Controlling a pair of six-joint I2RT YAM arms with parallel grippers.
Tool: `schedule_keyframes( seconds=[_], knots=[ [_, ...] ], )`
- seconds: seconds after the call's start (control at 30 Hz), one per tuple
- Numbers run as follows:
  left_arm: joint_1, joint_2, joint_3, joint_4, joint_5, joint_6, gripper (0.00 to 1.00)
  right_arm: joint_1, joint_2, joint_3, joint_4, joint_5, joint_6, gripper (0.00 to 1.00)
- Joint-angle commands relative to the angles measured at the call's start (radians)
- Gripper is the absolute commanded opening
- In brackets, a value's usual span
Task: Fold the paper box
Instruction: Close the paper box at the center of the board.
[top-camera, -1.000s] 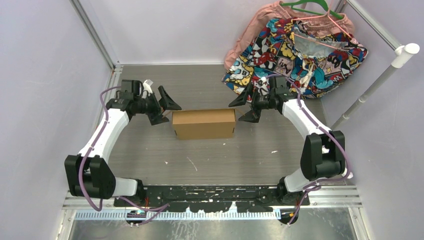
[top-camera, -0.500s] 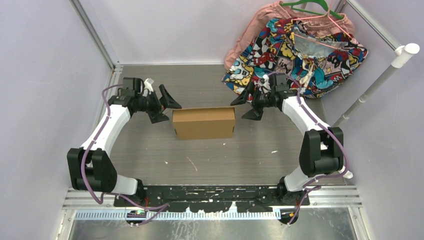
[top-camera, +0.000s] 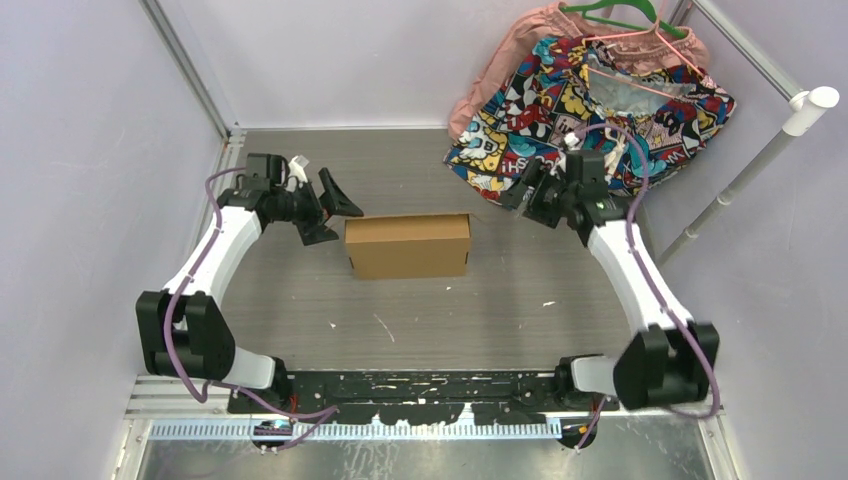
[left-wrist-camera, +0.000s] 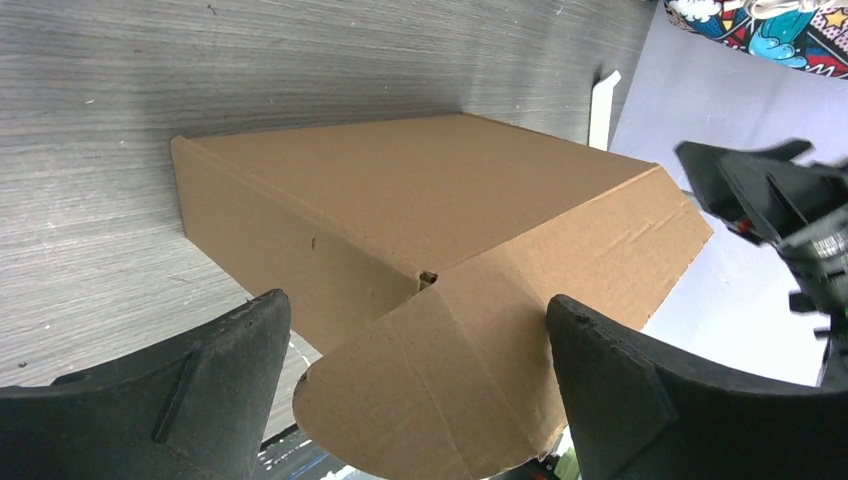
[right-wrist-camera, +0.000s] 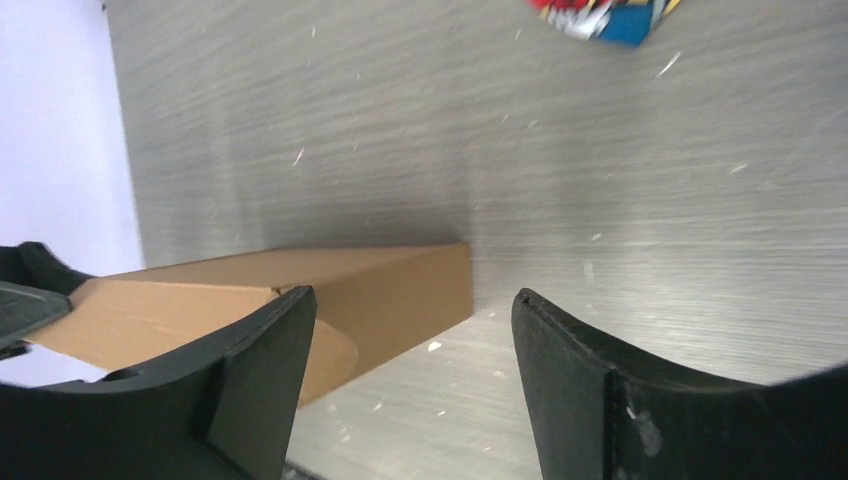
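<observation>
On the grey table (top-camera: 430, 320) the paper box (top-camera: 407, 246) sits centred, my right jaws, open and empty, have just backed away, so I judge the left flap (left-wrist-camera: 430, 390) remains for my wide-open, empty left jaws.

Grey wood-grain table (top-camera: 300, 290) (flecked with white scraps) sits between lavender walls (top-camera: 90, 120).
</observation>
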Motion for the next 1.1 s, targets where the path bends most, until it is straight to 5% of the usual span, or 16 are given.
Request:
schedule_keyframes(
  seconds=[0.0, 0.17, 0.37, 1.07],
  knots=[
    [0.011, -0.001, 0.045, 0.009, 0.04, 0.027, 1.0, 0.051, -0.239, -0.093, 0.146, 0.282, -0.192, 0.75],
    [0.015, 0.014, 0.058, -0.011, 0.052, 0.048, 1.0, 0.267, -0.384, -0.204, 0.271, 0.452, -0.419, 0.74],
    [0.023, 0.025, 0.067, -0.016, 0.071, 0.059, 1.0, 0.341, -0.321, -0.143, 0.219, 0.451, -0.535, 0.68],
    [0.026, 0.059, 0.108, -0.04, 0.118, 0.065, 1.0, 0.358, -0.334, -0.13, 0.248, 0.333, -0.587, 0.63]
  ],
)
